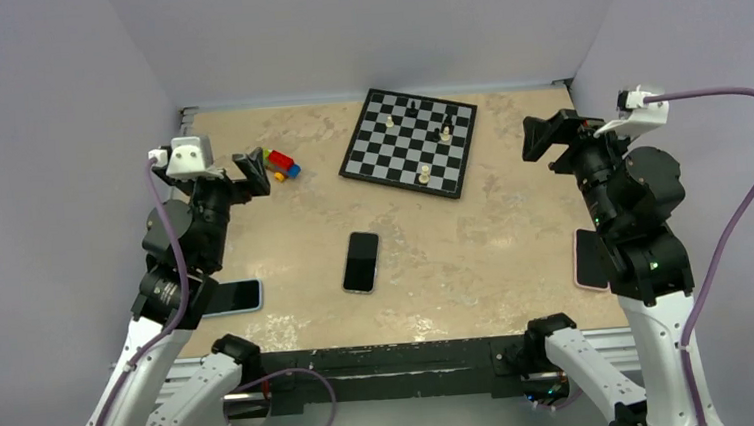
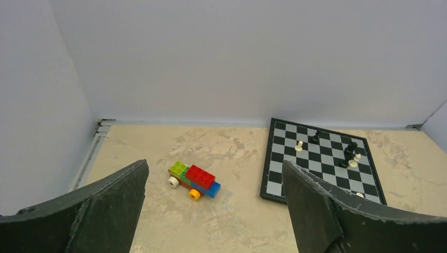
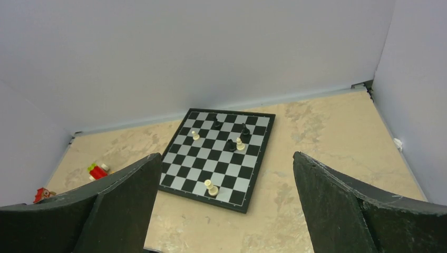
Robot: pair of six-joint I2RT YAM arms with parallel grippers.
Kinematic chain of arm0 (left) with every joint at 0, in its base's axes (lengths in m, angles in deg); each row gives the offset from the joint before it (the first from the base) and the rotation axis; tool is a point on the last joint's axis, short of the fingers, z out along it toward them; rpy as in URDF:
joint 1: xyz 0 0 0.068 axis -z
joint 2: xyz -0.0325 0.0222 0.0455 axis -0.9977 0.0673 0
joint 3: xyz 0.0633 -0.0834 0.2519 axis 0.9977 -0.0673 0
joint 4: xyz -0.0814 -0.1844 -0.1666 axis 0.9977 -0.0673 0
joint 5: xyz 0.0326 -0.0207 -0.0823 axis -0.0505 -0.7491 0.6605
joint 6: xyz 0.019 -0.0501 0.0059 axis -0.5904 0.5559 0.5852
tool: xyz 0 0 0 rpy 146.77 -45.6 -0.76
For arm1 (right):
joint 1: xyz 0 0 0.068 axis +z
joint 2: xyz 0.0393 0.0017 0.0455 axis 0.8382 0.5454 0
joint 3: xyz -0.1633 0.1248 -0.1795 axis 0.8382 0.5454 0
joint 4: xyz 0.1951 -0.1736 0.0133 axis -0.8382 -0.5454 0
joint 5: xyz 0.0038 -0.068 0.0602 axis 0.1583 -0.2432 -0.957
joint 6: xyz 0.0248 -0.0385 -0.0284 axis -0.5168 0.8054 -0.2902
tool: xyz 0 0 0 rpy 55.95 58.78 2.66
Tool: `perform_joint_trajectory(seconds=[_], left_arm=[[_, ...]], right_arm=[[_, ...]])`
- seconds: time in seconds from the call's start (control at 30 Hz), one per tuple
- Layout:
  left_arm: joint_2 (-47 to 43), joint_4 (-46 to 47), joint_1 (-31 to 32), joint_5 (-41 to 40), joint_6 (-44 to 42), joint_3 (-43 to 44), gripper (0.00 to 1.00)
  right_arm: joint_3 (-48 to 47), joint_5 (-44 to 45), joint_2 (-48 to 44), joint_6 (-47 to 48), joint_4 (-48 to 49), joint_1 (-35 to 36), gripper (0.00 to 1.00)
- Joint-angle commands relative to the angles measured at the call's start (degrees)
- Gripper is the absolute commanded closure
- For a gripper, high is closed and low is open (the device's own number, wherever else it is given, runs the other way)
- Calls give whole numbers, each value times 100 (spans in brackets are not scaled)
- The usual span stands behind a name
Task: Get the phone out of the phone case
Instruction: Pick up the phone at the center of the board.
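Not started. Your left gripper (image 1: 252,170) and right gripper (image 1: 544,135) hang wide, empty. The phone (image 1: 360,262) lies flat mid-table, well apart from both, apparently still cased; removal remains.

Soft, even light from above, bright in all three views; no hard glare on the table (image 1: 514,223); only faint, short shadows beside the chessboard (image 1: 408,143) and toy blocks (image 2: 194,181); side walls look dimmer than the far wall; focus is sharp, with slight grain on the dark fingers (image 2: 105,211).
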Motion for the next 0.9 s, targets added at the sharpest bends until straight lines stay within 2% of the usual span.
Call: perform_joint_trajectory(seconds=[0.0,0.27,0.63,0.73,0.87], left_arm=[[287,15,59,361,286,206,0],[1015,-415,167,933,819,543,0],[3112,-2379,466,1880,1752,1886,0],[3569,-3047,469,2193,2144,2016,0],[3979,-3524,602,2532,2497,1770,0]], right_arm=[[-59,36,-140,43,136,26,1],[-18,-181,-138,-38,158,22,1],[82,-303,21,-165,-98,21,1],[211,-305,-82,-193,-41,24,1],[445,-394,-179,-252,156,19,1]])
